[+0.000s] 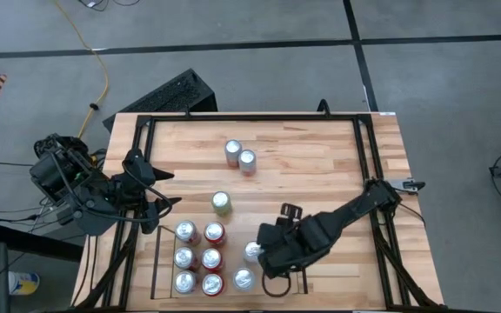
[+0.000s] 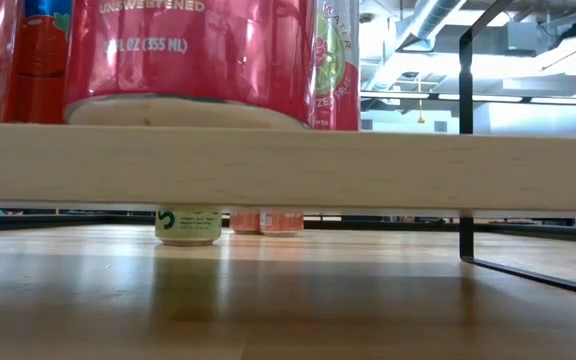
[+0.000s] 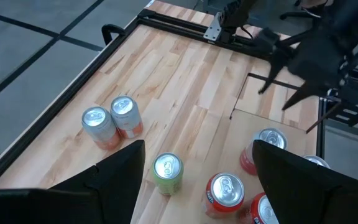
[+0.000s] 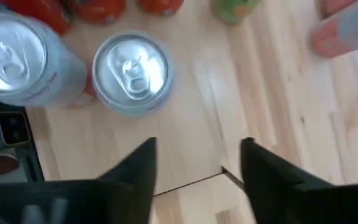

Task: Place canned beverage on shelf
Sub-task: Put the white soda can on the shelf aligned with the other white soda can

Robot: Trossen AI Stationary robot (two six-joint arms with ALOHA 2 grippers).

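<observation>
We see the right claw (image 4: 194, 165) parted and empty over the shelf (image 1: 156, 261), a silver-topped can (image 4: 132, 73) just beyond its fingers. The left claw (image 3: 197, 171), wide and empty, waits left of the tabletop (image 1: 320, 174).

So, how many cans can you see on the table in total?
11. Eight stand on the shelf: six in a block, two beside the right gripper. A green can stands alone mid-table; two touch farther back. The arm may hide more.
</observation>
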